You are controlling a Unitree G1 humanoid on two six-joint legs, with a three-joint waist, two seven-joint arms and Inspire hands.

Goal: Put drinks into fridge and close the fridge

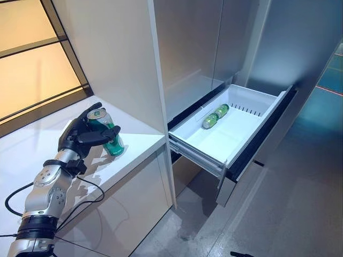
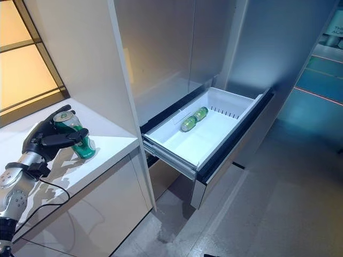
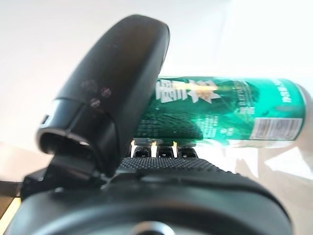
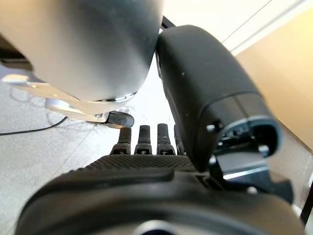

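Observation:
A green can stands tilted on the white counter at the left. My left hand is open round it, with the thumb across its front; the left wrist view shows the can lying past the thumb. The fridge's white drawer is pulled out to the right of the counter, and green cans lie end to end in its far part. My right hand shows in the right wrist view, fingers straight and empty, above a grey floor.
A tall white cabinet side rises between the counter and the fridge's grey front. A window runs behind the counter. The grey floor lies open below and right of the drawer.

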